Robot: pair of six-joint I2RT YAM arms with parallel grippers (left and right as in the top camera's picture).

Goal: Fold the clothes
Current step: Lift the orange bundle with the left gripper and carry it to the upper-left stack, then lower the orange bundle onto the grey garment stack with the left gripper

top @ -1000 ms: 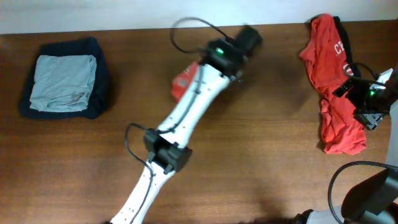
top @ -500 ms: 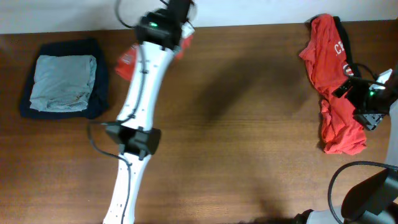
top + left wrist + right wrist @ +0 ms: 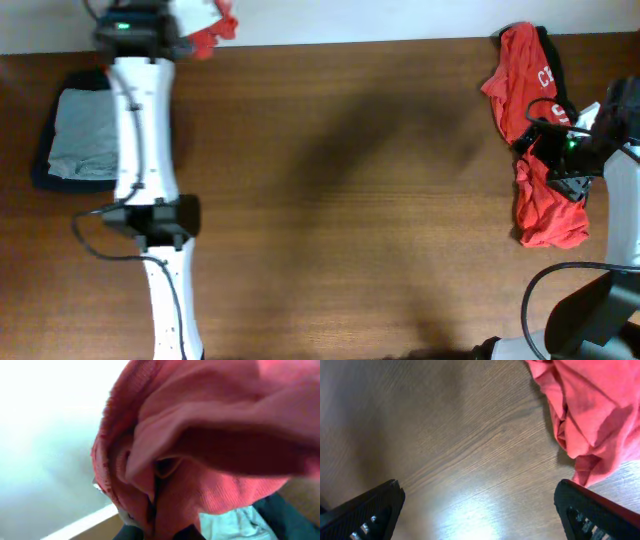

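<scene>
Clothes are almost sorted on the left side. The folded red T-shirt (image 3: 212, 28), gripped in the closed left hand (image 3: 190, 36), has travelled from the middle of the bench (image 3: 350, 200) to its far left corner, just beyond the grey-blue garment (image 3: 80, 135) lying on the navy one (image 3: 45, 178). I judge it will be laid there. The right hand (image 3: 482, 510), wide open and empty, waits beside the crumpled red T-shirt (image 3: 545, 212), not yet folded.

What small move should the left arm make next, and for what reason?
Probably bring the red shirt over the pale grey-blue shirt and lower it: the left gripper holds it bunched near the far edge of the table, beside that folded stack.
</scene>
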